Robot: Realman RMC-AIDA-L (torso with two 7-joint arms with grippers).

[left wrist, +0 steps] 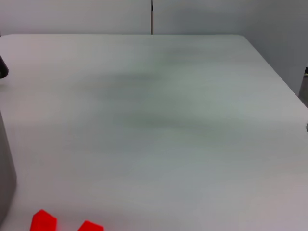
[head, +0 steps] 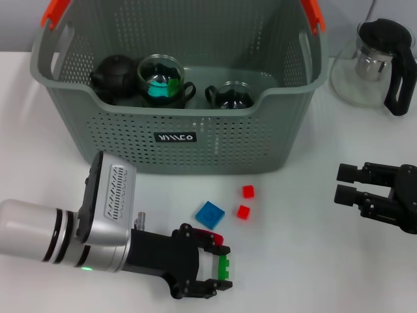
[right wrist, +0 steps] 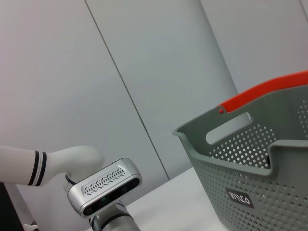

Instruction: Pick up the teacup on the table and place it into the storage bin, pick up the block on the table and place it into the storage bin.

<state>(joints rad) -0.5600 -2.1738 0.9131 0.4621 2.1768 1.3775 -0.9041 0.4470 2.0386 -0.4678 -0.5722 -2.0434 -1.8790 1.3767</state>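
A green block [head: 224, 266] is sitting between the jaws of the left gripper [head: 218, 267], low on the worktop [head: 293, 261] in front of the storage bin [head: 176, 140]; the jaws are closing on it or already gripping it, and a red piece [head: 217, 239] is showing at the upper jaw. Judging by this, the step in hand is taking up a block. To do it well, the gripper is needing a firm, square hold before lifting, then a straight rise high enough to clear the bin's near wall, since the wall stands between the block and the inside.

Inside the bin, glass teacups [head: 159, 85] and a black teapot [head: 114, 75] are already lying, so the drop is best made into the bare part of the floor. Just in front of the bin, a blue block [head: 210, 214] and two small red blocks [head: 245, 201] are waiting on the worktop near the gripper.

The right gripper [head: 352, 184] is hovering idle well to the side of the bin, jaws spread apart and holding nothing. A glass pitcher [head: 374, 62] is standing beside the bin. The worktop is white and smooth; plain grey wall panels [right wrist: 144, 72] are closing the room behind.
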